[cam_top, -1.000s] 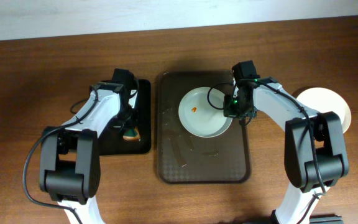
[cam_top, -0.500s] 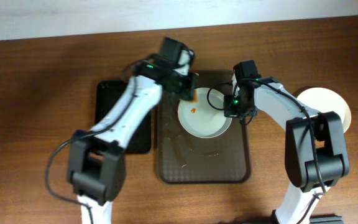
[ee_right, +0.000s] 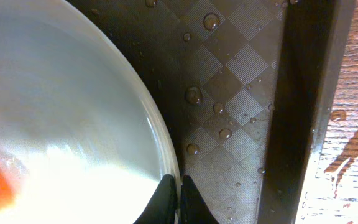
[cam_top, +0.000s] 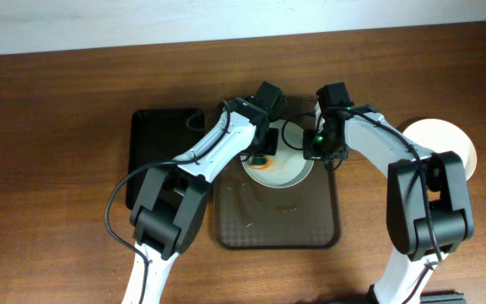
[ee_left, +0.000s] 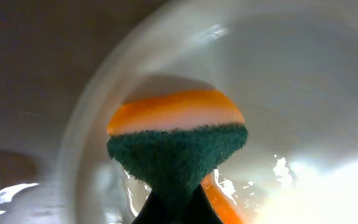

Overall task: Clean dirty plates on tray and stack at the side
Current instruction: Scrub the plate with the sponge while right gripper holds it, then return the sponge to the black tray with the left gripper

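carried the sponge (ee_left: 176, 149) from the black tray (cam_top: 154, 135) onto the plate (cam_top: 295, 171) on the tray (cam_top: 277, 226), clenched in the left gripper (cam_top: 263, 154). pinched the plate's rim with the right gripper (ee_right: 174, 194), apparently. started the scrubbing step.

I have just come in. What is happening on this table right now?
Two robot arms are cleaning a plate. The left gripper holds an orange and green sponge and presses it on the round white glossy plate, which lies in the large dark-brown rectangular tray. The right gripper pinches the right rim of that plate, seemingly to steady it. Another white plate sits on the table to the right of the tray. A smaller black tray is on the left.
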You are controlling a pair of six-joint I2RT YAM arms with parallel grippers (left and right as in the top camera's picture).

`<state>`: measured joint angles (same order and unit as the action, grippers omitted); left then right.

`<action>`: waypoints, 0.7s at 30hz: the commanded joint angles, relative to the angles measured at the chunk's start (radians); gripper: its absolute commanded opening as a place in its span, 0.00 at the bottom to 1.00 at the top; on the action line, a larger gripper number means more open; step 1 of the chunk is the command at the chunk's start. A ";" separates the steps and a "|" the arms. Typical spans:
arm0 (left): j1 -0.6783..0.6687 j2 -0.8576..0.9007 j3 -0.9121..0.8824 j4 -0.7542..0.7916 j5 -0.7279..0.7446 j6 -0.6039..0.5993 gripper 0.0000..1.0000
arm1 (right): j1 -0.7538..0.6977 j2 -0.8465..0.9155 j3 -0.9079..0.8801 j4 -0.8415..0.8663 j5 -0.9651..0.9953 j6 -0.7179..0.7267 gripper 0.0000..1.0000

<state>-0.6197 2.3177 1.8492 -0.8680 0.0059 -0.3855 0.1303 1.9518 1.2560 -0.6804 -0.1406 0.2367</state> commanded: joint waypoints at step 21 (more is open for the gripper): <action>0.399 0.042 0.496 -0.702 0.058 0.283 0.00 | -0.014 0.031 -0.022 -0.046 0.020 0.004 0.04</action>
<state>-0.2993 2.3665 2.4222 -1.5787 -0.1699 -0.2001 0.1276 1.9564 1.2560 -0.7147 -0.1936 0.2504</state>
